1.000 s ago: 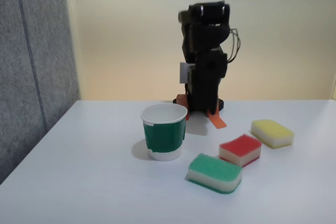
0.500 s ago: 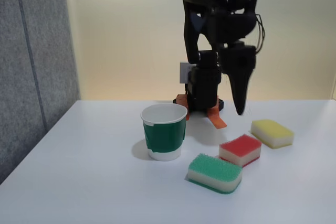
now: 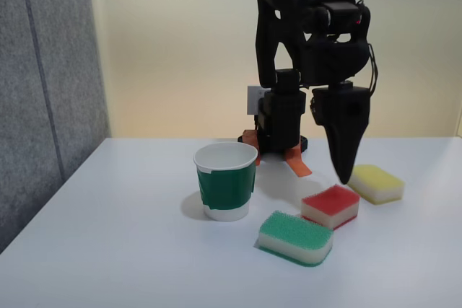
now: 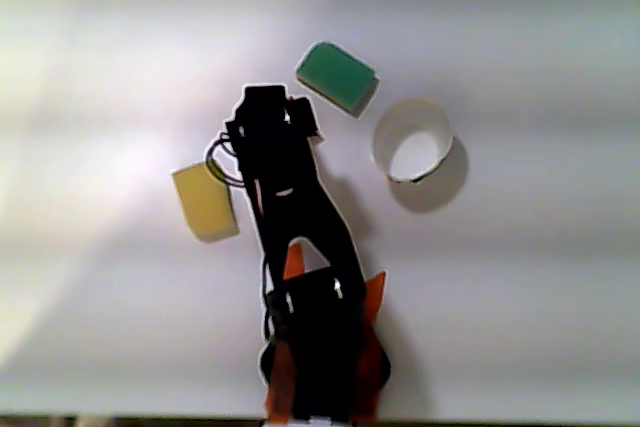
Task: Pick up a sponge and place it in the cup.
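- arm has swung out from its folded pose over the last sec; gripper (image 3: 346, 178) now hangs tip-down just above the red sponge (image 3: 330, 205), a bit toward its far right end in the fixed view.
- jaws look closed to a narrow point, holding nothing.
- red sponge lies flat on the table (image 3: 130, 250), btwn green sponge (image 3: 296, 237) and yellow sponge (image 3: 374, 182); not touched yet.
- cup (image 3: 226, 180) upright, empty, well left of the sponge in the fixed view.
- in the other view the arm (image 4: 285, 182) covers the red sponge; green sponge (image 4: 337, 76), yellow sponge (image 4: 205, 202), cup (image 4: 412, 139) show.
- judgement: approach phase; jaws prob need to open before final drop.
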Robot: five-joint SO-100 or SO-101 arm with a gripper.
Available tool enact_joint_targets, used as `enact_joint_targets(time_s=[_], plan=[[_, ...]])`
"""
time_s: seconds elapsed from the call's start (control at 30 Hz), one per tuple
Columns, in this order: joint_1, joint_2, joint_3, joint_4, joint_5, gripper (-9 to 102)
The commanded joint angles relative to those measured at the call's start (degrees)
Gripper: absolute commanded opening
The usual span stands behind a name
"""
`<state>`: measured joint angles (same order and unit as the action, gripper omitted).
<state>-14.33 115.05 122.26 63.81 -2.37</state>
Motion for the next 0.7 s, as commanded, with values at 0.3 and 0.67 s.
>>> enact_joint_targets(time_s=[0.3, 0.67], plan=[[0.3, 0.2, -8.0, 4.0, -19.2, 4], [0.6, -0.9, -7.0, -4.8, -31.2, 14]])
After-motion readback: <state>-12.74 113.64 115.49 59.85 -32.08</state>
